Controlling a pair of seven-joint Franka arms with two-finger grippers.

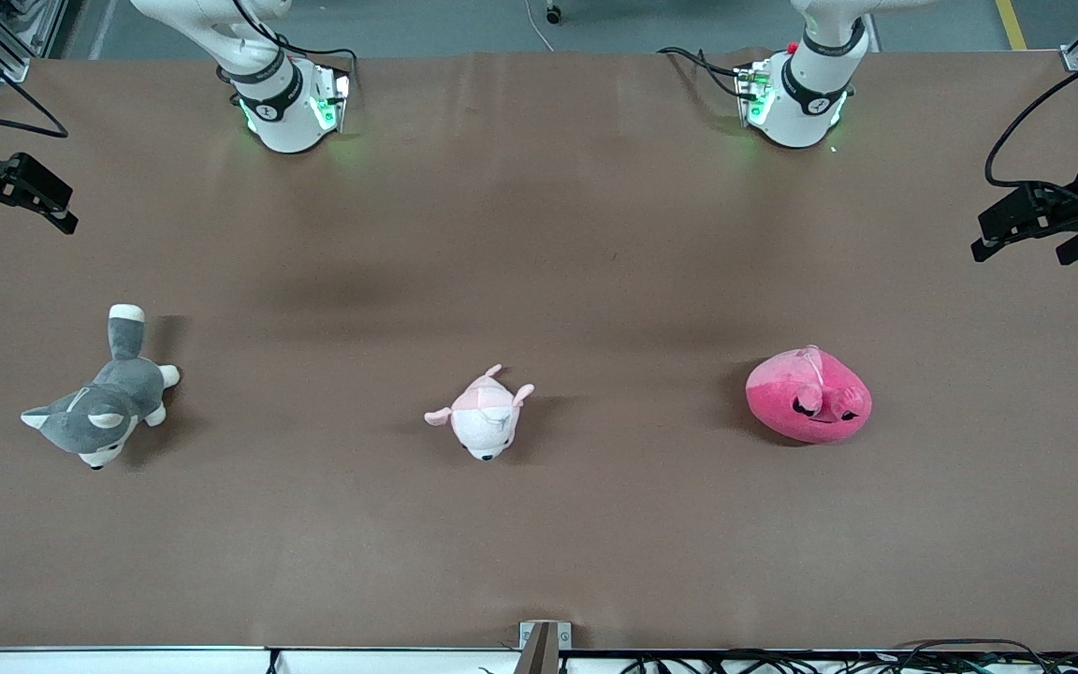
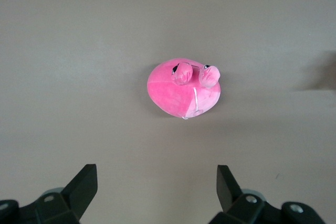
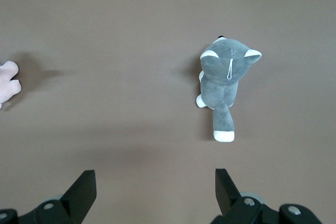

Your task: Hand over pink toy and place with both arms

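Brown and wide, the counter (image 1: 539, 234) carries three plush toys in a row. The round hot-pink plush toy with small black eyes (image 1: 808, 396) lies toward the left arm's end, well apart from the small pale pink-and-white animal plush (image 1: 483, 418) in the middle and the grey-and-white husky plush (image 1: 101, 402) at the right arm's end.

The left gripper (image 2: 157, 192) hangs high over the counter with fingers spread; the right gripper (image 3: 155, 192) waits, also spread, at its own end of the counter.

I think the soft blob may slip or roll if it is pinched off-centre, and a weak hold would spoil the handover.

Its face points toward the front camera; its long axis runs along the row.
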